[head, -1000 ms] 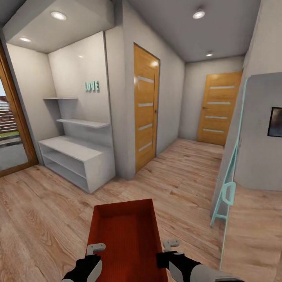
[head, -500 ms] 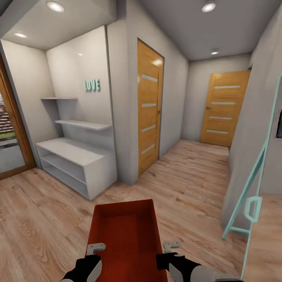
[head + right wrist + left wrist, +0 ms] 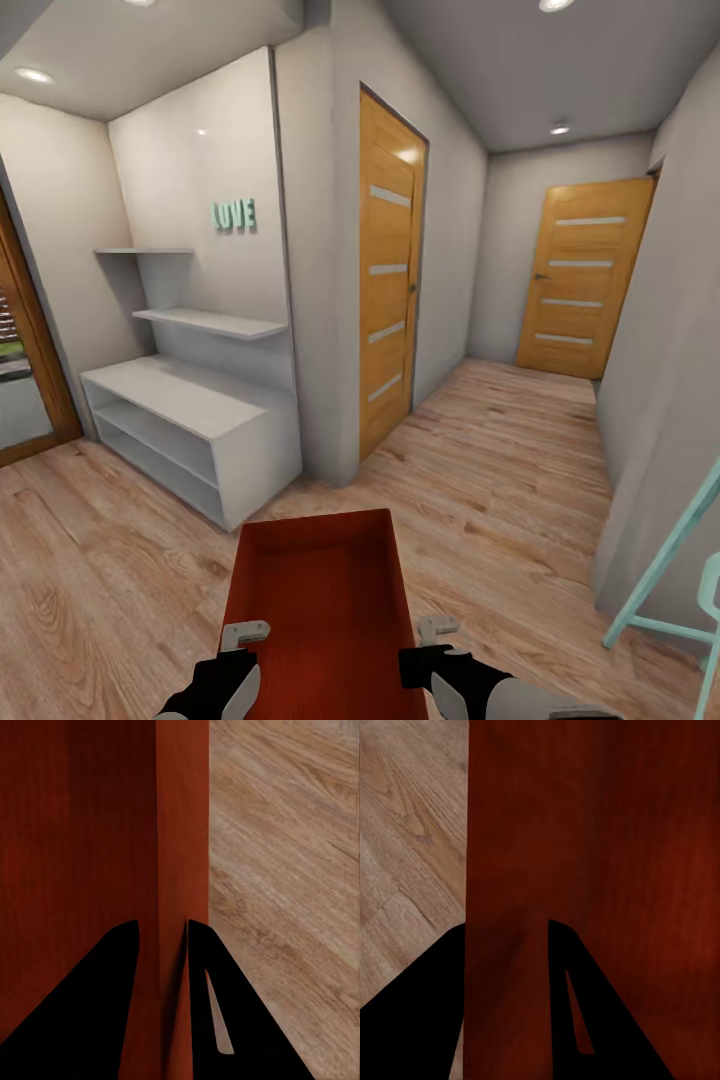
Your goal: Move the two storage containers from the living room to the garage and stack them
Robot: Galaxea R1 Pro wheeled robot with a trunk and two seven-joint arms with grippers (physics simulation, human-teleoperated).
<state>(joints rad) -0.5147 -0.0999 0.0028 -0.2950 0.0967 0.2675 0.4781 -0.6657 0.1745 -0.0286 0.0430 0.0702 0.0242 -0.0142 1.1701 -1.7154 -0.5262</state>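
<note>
An orange-red lidless storage container (image 3: pixel 320 610) is carried low in front of me, its ribbed inside facing up. My left gripper (image 3: pixel 243 638) is shut on its left wall, and my right gripper (image 3: pixel 432 632) is shut on its right wall. In the left wrist view the container wall (image 3: pixel 506 870) runs between two dark fingers (image 3: pixel 427 1012). The right wrist view shows the right wall (image 3: pixel 182 855) pinched the same way between dark fingers (image 3: pixel 97 997). Light wood-plank floor (image 3: pixel 500 470) lies beneath. The second container is out of view.
A hallway leads ahead to a wooden door (image 3: pixel 578 277) at its far end. Another wooden door (image 3: pixel 390 275) stands in the wall ahead. A white low shelf unit (image 3: pixel 190 420) fills the alcove at the left. A turquoise frame (image 3: pixel 670 590) leans at the right.
The whole view has shifted: the camera has moved forward and turned, so the shelf unit and doors look nearer and the turquoise frame has slid rightwards. Both grippers keep their hold on the container.
</note>
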